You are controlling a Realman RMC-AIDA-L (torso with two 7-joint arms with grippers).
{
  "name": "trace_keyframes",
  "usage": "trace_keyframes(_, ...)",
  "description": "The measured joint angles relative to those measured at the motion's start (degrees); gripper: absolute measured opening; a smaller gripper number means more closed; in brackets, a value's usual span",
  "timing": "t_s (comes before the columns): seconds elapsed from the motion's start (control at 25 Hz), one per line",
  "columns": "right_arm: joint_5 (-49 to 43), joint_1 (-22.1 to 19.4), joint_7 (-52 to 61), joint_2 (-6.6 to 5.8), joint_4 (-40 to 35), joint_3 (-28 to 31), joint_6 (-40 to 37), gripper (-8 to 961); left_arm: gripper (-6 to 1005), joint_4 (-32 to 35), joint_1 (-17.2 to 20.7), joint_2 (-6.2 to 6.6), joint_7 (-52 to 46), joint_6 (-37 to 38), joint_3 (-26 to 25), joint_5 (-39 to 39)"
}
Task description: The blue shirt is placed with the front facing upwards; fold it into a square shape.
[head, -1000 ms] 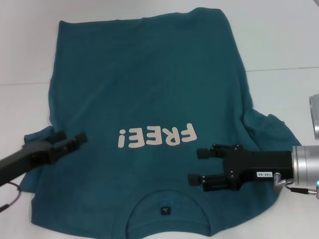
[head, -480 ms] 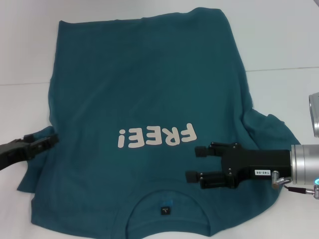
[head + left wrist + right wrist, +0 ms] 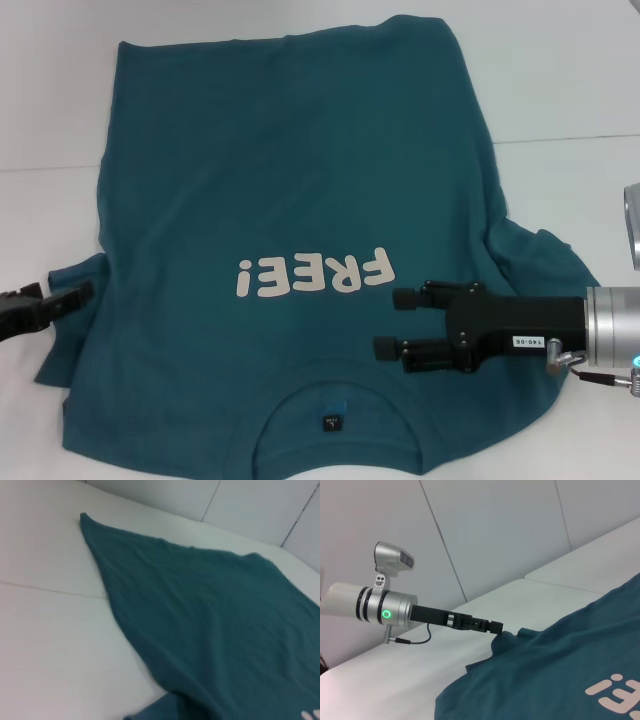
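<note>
Since the earlier frames the left tool [image 3: 78,293] has drawn back from over the chest area to the outer edge of the left sleeve; the right tool [image 3: 398,324] has shifted only slightly.

The blue shirt [image 3: 290,190] lies flat on the white counter [image 3: 560,70], front up, collar [image 3: 335,395] nearest the robot and hem at the far side. No fold has been made yet. The right sleeve is bunched and wrinkled — the left sleeve is partly rumpled too.

Left tool: at the sleeve edge, touching or just beside the cloth; its jaws are parted. Right tool: over the shirt below the print, beside the collar, jaws apart and holding nothing.

Procedure for the step in hand, as judged: take the left sleeve by a single layer at its edge, lift only enough to clear the body, and carry it inward to make a straight side fold. Smooth the bunched right sleeve before folding it, or the square will come out lopsided.

Legible markings: "FREE!" in pale letters on the chest, upside down in the head view. The small neck label [image 3: 331,423] is unreadable; the sticker on the right tool reads "140-06".
</note>
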Motion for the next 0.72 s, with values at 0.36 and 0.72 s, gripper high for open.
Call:
trace_keyframes(0.36, 0.1, 0.0, 0.0, -0.09, 0.0, 0.1, -0.1, 917, 903, 0.2, 0.0, 0.0, 0.0, 1.3, 0.1, 3.1)
trace_keyframes(0.72, 0.1, -0.1, 0.0, -0.09, 0.0, 0.1, -0.2, 916, 902, 0.2, -0.3, 0.0, -0.1, 2.3, 1.2, 3.7)
